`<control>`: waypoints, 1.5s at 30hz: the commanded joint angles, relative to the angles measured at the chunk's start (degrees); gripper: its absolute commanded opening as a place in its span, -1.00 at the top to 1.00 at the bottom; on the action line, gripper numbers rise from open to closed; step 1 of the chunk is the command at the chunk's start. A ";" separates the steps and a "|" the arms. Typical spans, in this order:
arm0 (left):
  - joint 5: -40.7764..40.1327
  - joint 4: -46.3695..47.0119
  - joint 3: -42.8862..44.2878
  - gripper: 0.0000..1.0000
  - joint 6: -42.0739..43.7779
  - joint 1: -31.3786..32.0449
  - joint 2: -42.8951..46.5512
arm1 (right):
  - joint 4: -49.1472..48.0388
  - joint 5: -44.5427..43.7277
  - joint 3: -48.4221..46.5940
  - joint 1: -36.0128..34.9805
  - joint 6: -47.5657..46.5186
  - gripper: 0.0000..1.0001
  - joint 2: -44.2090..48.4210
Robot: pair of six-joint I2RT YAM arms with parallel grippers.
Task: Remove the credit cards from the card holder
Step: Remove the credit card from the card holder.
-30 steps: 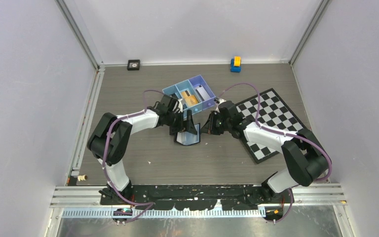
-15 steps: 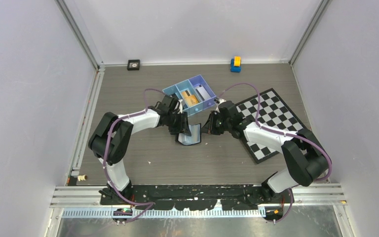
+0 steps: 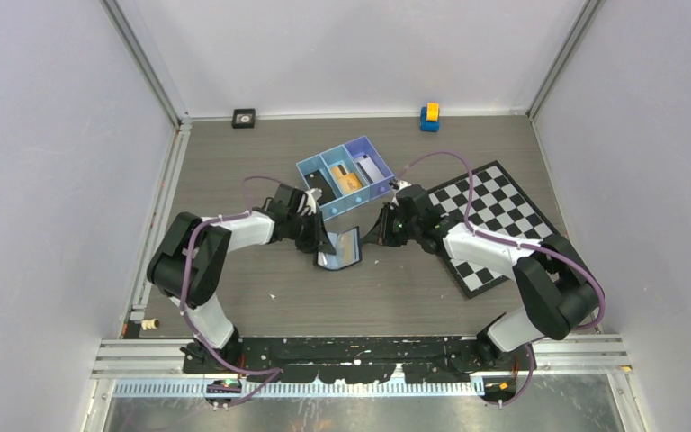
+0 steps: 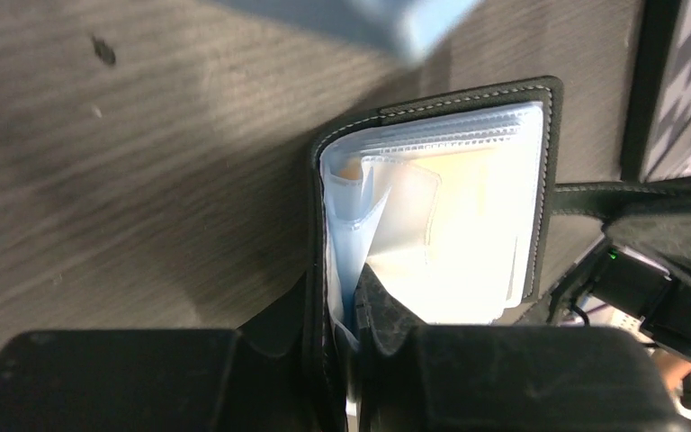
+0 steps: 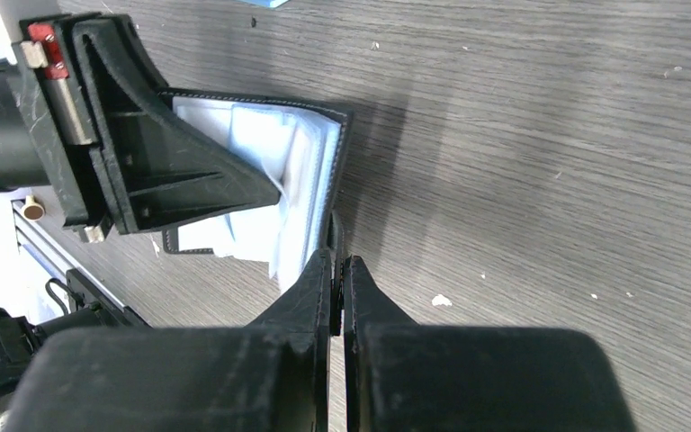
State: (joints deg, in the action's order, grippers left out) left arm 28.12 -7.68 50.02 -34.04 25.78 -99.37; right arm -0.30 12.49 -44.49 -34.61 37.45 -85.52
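Observation:
The card holder [image 3: 344,248] is held open between my two grippers, black outside with pale bluish clear sleeves [image 4: 432,225] inside. My left gripper [image 4: 346,286] is shut on its left cover, with a sleeve pinched between the pads. My right gripper [image 5: 336,270] is shut on the short strap tab at the holder's other side. A pale yellowish card [image 4: 468,234] shows through the sleeves. An orange-gold credit card [image 3: 351,181] lies in the middle compartment of the blue tray.
The blue three-compartment tray [image 3: 364,200] stands just behind the holder, close to both wrists. A black-and-white chequered board [image 3: 495,216] lies under the right arm. A small blue-and-yellow block [image 3: 429,117] and a small black object [image 3: 244,118] sit at the back wall.
My left gripper has gone from wide open over the holder to shut on its left cover. The left arm has drawn left. The right gripper has kept its hold on the strap.

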 commanded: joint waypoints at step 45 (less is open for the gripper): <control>22.55 54.90 -20.83 0.77 -25.98 -8.88 20.58 | -33.83 12.05 13.32 7.12 15.55 -0.80 5.14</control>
State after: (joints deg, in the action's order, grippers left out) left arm 49.30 41.76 29.54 -59.48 17.47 -81.97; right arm -25.32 20.21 -31.83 -27.59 50.24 -79.79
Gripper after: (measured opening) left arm 0.121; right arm 0.898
